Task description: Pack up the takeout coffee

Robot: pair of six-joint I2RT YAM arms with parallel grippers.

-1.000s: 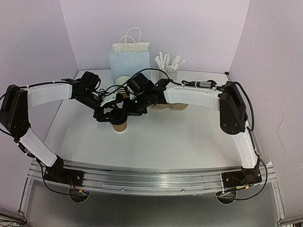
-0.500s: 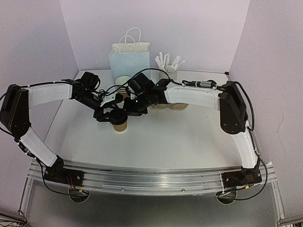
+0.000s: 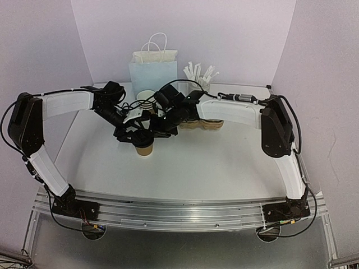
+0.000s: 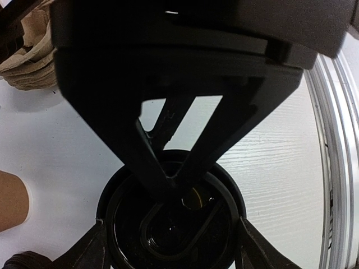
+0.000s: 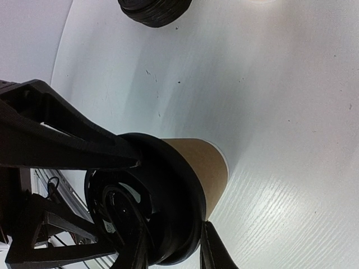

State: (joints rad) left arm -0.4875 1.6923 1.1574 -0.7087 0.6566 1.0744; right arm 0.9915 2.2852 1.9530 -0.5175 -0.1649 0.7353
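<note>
- Top view: over the last second the left arm's elbow has swung inward and up, yet the cup (image 3: 145,149) sits where it was on the table (image 3: 196,162), apart from the paper bag (image 3: 152,75). The left end effector (image 3: 133,134) and right end effector (image 3: 154,129) meet over it, so capping, not bagging, seems under way.
- Left wrist: only here does the black lid (image 4: 168,235) show from above, seated on the cup. The left fingers (image 4: 90,249), spread wide, clasp the lid's rim.
- Right wrist: the right end effector pinches the lid's rim, and spare lids (image 5: 154,11) lie beyond.
</note>
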